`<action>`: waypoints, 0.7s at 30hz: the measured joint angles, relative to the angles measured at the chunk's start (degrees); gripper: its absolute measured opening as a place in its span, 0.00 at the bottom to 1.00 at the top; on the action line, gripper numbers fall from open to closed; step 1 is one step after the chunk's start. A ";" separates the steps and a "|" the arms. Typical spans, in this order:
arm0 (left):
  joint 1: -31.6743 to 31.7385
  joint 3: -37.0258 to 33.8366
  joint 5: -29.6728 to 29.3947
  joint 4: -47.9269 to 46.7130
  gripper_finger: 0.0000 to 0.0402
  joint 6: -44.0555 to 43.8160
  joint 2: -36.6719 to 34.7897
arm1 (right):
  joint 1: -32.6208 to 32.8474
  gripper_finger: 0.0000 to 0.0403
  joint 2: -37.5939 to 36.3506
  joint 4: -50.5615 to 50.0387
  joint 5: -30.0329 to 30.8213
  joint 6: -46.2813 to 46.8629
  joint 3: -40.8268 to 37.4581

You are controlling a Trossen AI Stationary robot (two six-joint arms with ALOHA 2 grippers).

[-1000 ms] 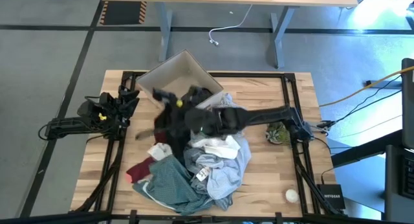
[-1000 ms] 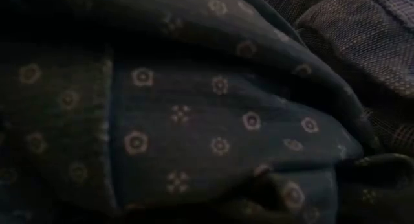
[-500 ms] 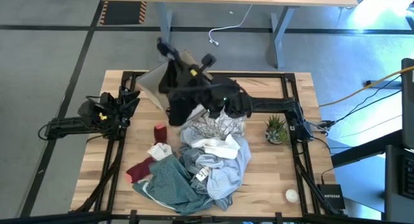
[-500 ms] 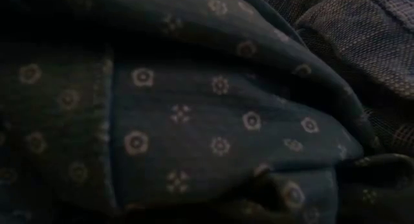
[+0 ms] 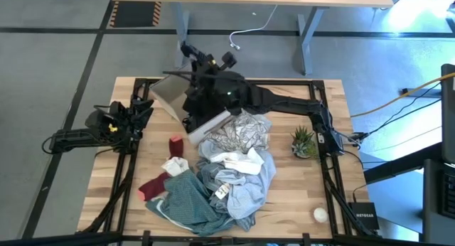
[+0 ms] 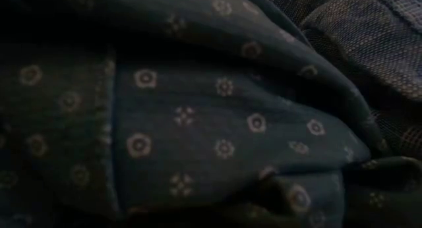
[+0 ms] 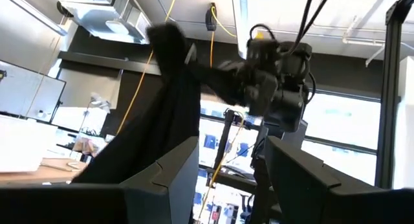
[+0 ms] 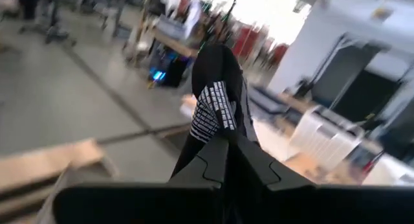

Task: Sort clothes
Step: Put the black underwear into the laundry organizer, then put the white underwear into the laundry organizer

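Over the worktop's far edge: right gripper (image 5: 193, 57) clenched on black garment (image 5: 202, 97), above cardboard box (image 5: 170, 97). Left gripper (image 5: 146, 107) released, idle at left edge. Most of clothes pile (image 5: 224, 171) unsorted.

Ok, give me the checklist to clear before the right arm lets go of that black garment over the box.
1. Grip: right gripper is shut on the black garment. Ok.
2. Position: in the high view the black garment hangs at the far edge of the table, over the cardboard box. Ok.
3. Box opening free: the garment and arm cover it. Cannot tell.
4. Trailing fabric: whether the garment's lower end has cleared the clothes pile is hidden. Cannot tell.
5. Left gripper is parked at the table's left edge, away from the box. Ok.
6. Low view: blocked by patterned fabric. Not ok.
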 joint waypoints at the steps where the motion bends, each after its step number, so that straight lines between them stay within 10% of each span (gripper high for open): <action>1: -0.02 0.00 0.00 -0.08 0.43 -0.28 0.00 | -0.04 0.07 0.02 -3.04 -0.84 2.17 0.00; 21: -0.01 0.02 8.78 -3.56 0.43 1.12 -0.02 | 11.28 0.60 -7.30 -29.29 -1.87 11.01 0.09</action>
